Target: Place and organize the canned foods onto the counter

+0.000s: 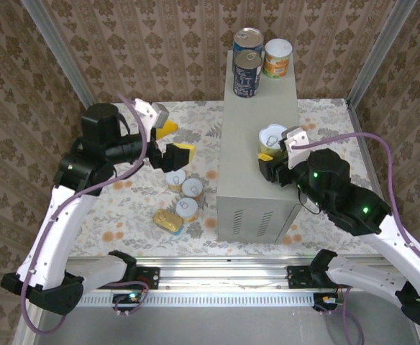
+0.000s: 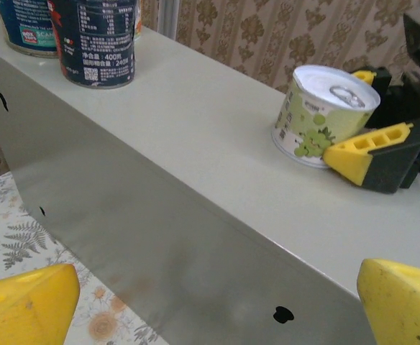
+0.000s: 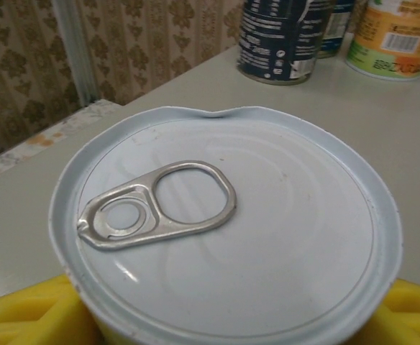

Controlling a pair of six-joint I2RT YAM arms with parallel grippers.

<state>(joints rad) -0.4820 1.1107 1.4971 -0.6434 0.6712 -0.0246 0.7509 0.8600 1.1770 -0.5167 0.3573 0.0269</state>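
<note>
Pull-tab can [image 3: 224, 230] stands near the counter's [image 1: 260, 108] 3 o'clock edge, flanked by the right gripper [image 1: 280, 149]; whether it truly pinches, I cannot tell. Bare top runs to three cans [image 1: 247, 68] at 12 o'clock. Left gripper [image 1: 174, 141] hangs spread wide at 9 o'clock.

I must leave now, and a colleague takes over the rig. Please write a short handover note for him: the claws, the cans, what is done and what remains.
Left claw: open and empty, hovers over the floral floor beside the tall grey metal counter.
Right claw: fingers on both sides of the green-labelled white-lidded can, which stands mid-counter. I cannot tell if it grips.
Done: two tall blue cans and an orange-labelled short can stand at the counter's far end.
Left: three white-lidded short cans and the flat yellow tin are on the floor and need lifting onto the counter.
</note>
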